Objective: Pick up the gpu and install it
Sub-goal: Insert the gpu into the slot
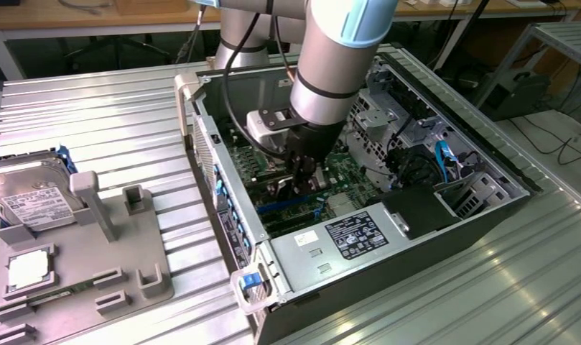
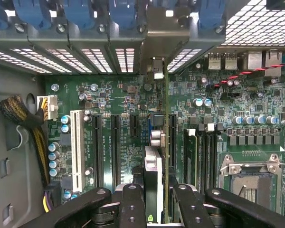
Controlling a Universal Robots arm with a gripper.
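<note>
We see the pincer (image 2: 154,203) gripping the gpu (image 2: 153,166) edge-on over the motherboard (image 2: 114,95), mid-frame in the exterior view; if tilted, it may miss its slot.

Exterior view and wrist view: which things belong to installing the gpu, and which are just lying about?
In the job: gpu, clamped in the jaws; motherboard; computer case.
Lying about: hard drive; square silver chip; grey holder tray.
</note>
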